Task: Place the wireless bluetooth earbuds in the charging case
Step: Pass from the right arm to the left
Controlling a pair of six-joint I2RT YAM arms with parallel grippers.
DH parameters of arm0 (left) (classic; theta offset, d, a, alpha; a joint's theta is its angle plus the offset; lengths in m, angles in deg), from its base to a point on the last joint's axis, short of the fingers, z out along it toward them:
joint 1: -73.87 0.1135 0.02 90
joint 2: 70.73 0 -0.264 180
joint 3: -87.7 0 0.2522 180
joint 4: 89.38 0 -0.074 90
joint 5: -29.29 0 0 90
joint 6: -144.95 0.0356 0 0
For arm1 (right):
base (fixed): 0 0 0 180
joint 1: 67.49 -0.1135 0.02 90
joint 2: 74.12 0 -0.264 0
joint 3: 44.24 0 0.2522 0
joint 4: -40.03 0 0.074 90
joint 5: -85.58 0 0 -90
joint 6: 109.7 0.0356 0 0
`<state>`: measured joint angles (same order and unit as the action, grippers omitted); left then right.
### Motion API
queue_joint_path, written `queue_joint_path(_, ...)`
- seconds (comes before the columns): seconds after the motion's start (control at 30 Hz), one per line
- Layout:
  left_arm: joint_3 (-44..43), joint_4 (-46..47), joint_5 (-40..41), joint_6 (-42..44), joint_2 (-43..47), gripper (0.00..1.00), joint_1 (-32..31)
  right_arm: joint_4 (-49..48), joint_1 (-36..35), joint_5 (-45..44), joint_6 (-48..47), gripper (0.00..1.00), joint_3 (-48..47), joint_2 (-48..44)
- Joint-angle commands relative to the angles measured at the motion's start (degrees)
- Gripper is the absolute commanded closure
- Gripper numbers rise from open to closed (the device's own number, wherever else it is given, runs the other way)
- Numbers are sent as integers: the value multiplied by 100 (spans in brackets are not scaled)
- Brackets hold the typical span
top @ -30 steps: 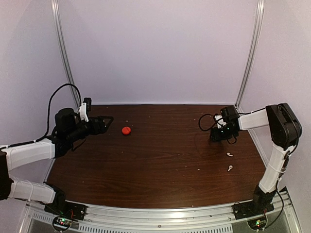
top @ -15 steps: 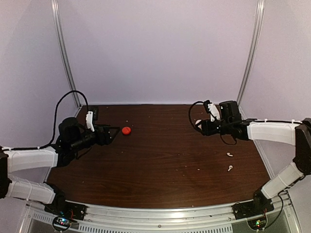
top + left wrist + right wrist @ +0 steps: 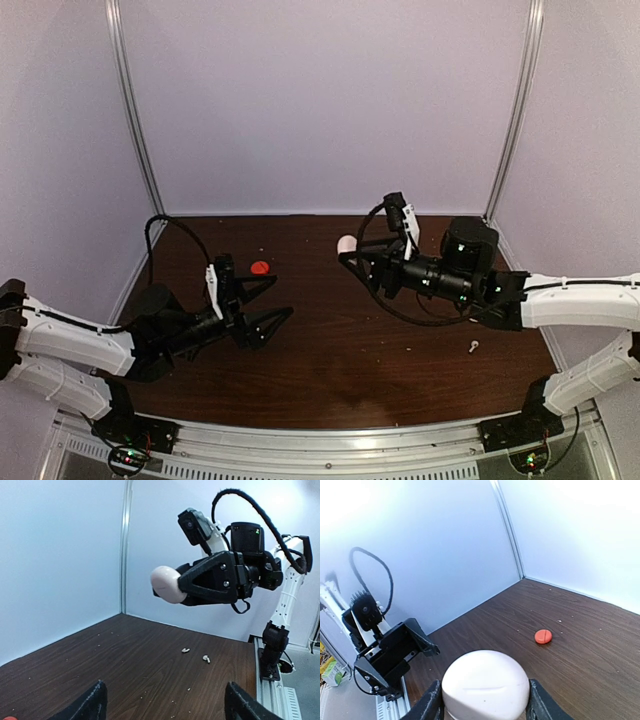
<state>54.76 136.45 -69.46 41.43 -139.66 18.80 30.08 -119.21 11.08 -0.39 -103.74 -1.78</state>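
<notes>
Early yet: earbuds not seated in anything. Left jaws stood open, empty, high over bench, on near side of red disc. Right jaws gripped white case, held aloft mid-bench; it looked shut. Two white earbuds lay loose on bench at right, well apart from white case. Left to do: open it, pick up each, insert. Bench dark wood-grain, lightly specked; pale walls, metal corner posts.
</notes>
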Motion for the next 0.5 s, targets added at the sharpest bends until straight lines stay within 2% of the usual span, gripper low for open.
queue_joint_path(0.0, -143, 895, -264, 406, -168, 21, -162, -243, -636, -514, -846, 51, 40, -230)
queue_joint_path(0.1, -144, 765, -444, 102, 59, 23, -167, 136, -1196, -1371, -1771, 50, 81, -489)
queue_joint_path(0.2, -236, 73, -382, -227, 476, 27, -163, 472, -1712, -2265, -2672, 49, 86, -690)
queue_joint_path(0.37, -599, -1021, -440, -678, 893, 38, -166, 748, -2277, -3416, -3532, 49, 71, -729)
queue_joint_path(0.47, -789, -1327, -625, -959, 935, 41, -171, 808, -2553, -3981, -3900, 49, 9, -618)
